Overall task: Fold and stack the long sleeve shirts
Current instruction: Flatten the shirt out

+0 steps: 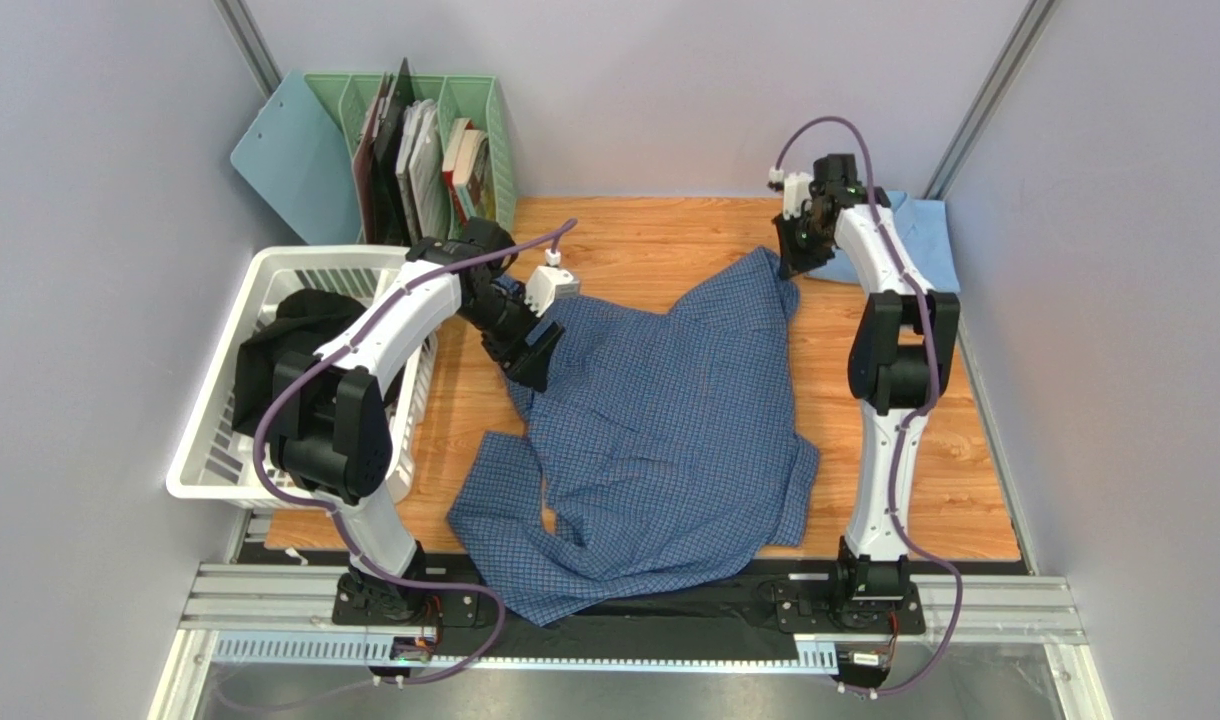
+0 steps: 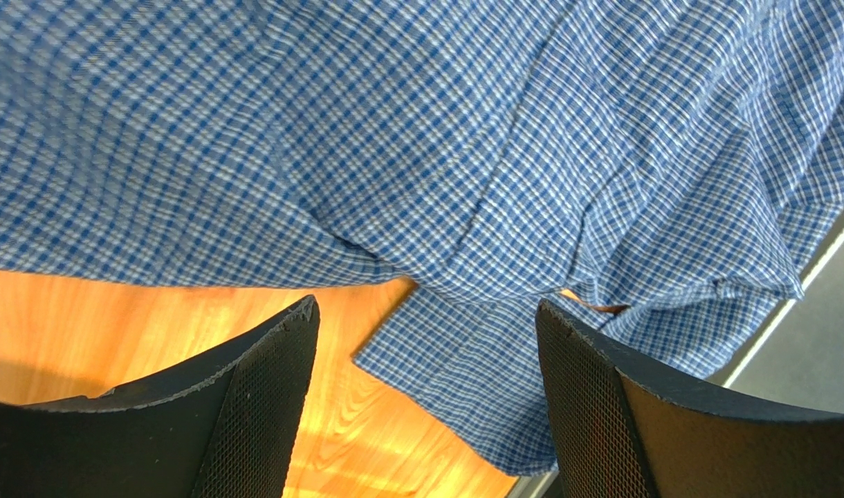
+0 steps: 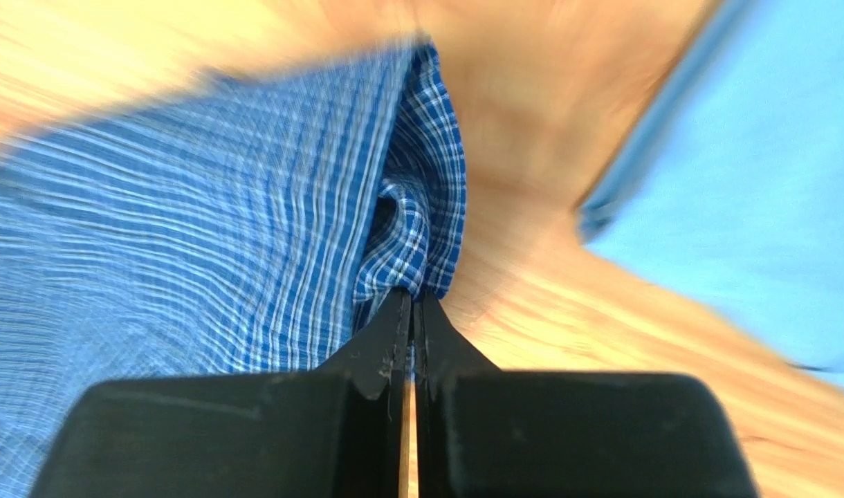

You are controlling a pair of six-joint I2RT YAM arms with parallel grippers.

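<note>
The mid-blue checked long sleeve shirt [image 1: 669,420] lies spread and rumpled across the middle of the wooden table [image 1: 962,480], its lower edge hanging over the near side. My right gripper [image 1: 794,248] is at the shirt's far right corner, shut on a pinch of checked cloth [image 3: 416,239]; in the right wrist view the jaws [image 3: 413,296] meet on the fabric. My left gripper [image 1: 529,353] hovers over the shirt's far left edge, open, with only checked cloth [image 2: 447,156] and bare wood below the jaws [image 2: 426,304]. The pale sky-blue shirt [image 1: 917,240] lies at the back right corner [image 3: 748,187].
A white laundry basket [image 1: 218,435] stands on the table's left end beside the left arm. A green file rack [image 1: 474,113] with books and a pale blue folder [image 1: 286,150] stand at the back left. Grey walls close in both sides.
</note>
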